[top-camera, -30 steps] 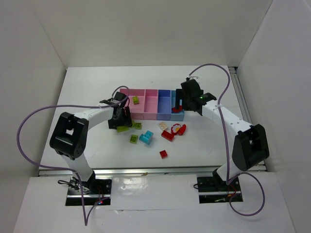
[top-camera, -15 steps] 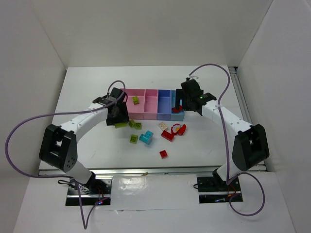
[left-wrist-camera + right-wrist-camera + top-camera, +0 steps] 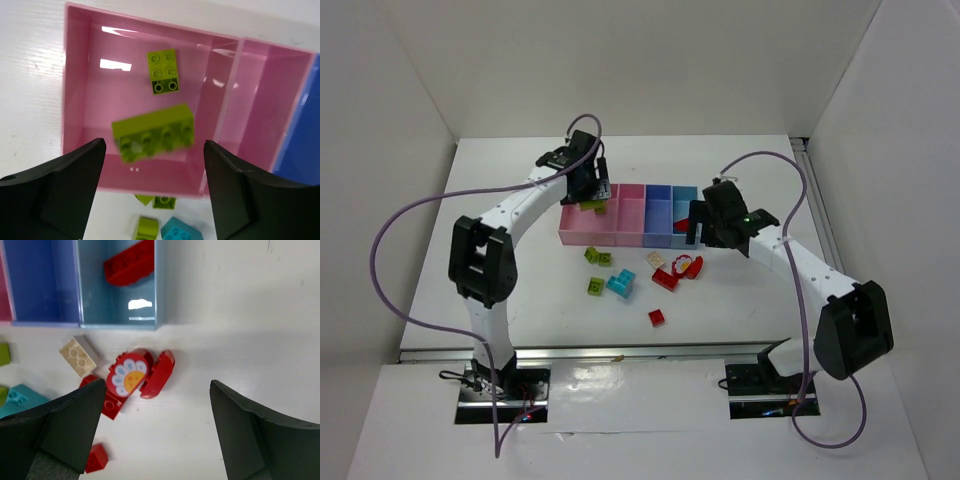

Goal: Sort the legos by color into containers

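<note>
Top view: the left arm (image 3: 525, 200) reaches over the far-left end of the low plastic tray of pink, periwinkle and light-blue compartments (image 3: 620, 240), with the left jaws above the end pink section. The right arm (image 3: 790, 255) puts its jaws at the tray's light-blue end, near side. Loose bricks lie on the white bench (image 3: 500, 300) just in front of the tray, reds toward the right. Left wrist view: the left jaws are spread wide, grasping nothing. A long lime green studded brick (image 3: 152, 132) shows between them, blurred, touched by neither finger, its long axis across the gap, over the end pink compartment (image 3: 75, 100). That compartment holds a small oblong lime green brick (image 3: 163, 72). Landed or not: cannot tell. Right wrist view: the right jaws are released, empty. A red rounded piece with daisy print (image 3: 127, 375) and a red curved piece (image 3: 159, 371) sit touching, left of the gap's centre, the curved one's axis diagonal. A long red brick (image 3: 130, 262) lies in the light-blue compartment (image 3: 117, 315). Judgement: the right arm is nearer the reds; a leftward shift and wrist turn would square the jaws.
</note>
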